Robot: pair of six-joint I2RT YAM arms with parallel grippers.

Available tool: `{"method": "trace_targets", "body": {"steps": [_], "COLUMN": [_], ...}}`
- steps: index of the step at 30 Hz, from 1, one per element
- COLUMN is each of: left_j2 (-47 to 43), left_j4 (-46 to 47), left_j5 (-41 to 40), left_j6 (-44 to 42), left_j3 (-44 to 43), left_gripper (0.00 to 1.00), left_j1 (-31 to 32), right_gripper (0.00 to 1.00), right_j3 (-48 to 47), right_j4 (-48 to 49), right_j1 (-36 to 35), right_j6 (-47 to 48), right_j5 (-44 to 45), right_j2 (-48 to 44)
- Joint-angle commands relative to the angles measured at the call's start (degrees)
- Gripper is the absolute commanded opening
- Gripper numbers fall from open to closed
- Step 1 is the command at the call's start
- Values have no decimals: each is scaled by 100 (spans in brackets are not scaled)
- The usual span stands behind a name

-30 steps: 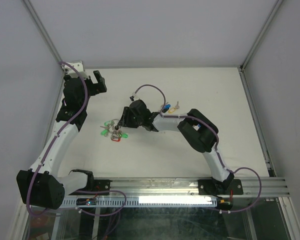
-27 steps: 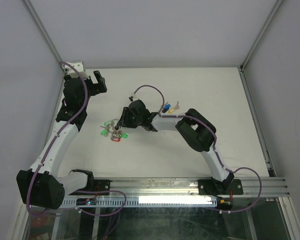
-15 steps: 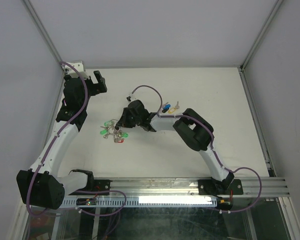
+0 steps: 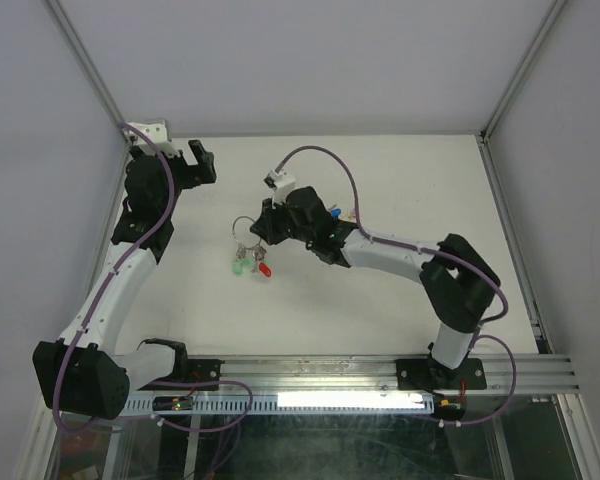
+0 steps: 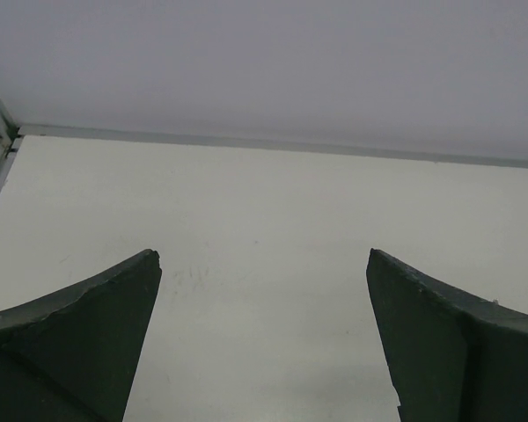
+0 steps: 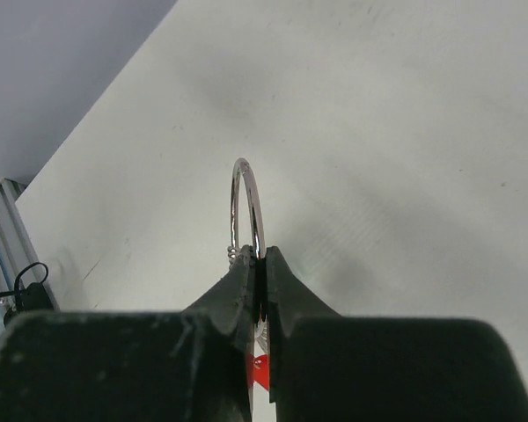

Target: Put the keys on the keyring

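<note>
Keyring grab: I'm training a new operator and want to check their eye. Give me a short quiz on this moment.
1. True or false: the left gripper is shut on a key.
2. What does the right gripper pinch? A) the keyring B) a screwdriver C) nothing
3. Fill in: in the top view, the bunch of keys by the ring shows green and ____ heads.
Key: 1 false, its jaws stand wide open and empty; 2 A; 3 red.
</note>
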State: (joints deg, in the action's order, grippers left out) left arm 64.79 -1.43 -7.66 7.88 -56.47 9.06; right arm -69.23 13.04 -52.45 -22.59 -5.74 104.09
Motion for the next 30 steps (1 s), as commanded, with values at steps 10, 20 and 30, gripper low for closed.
{"method": "trace_targets", "body": {"steps": [10, 20, 30], "left_j2": [-143, -134, -103], "left_j4": [1051, 1393, 1392], "left_j5": [1855, 3177, 3537], "left_j6": [124, 46, -67], "left_j3": [100, 182, 194], "left_gripper": [95, 90, 94], "left_j1": [123, 202, 247], "right_gripper": [0, 0, 0], "right_j3": [804, 1061, 1424], "right_j4": [-1135, -2693, -3678], "right_j1": [12, 16, 15], "right_j6": [2182, 2408, 2076], "right_j5": [1362, 1820, 868], "right_j2": [-2814, -4385, -5186]}}
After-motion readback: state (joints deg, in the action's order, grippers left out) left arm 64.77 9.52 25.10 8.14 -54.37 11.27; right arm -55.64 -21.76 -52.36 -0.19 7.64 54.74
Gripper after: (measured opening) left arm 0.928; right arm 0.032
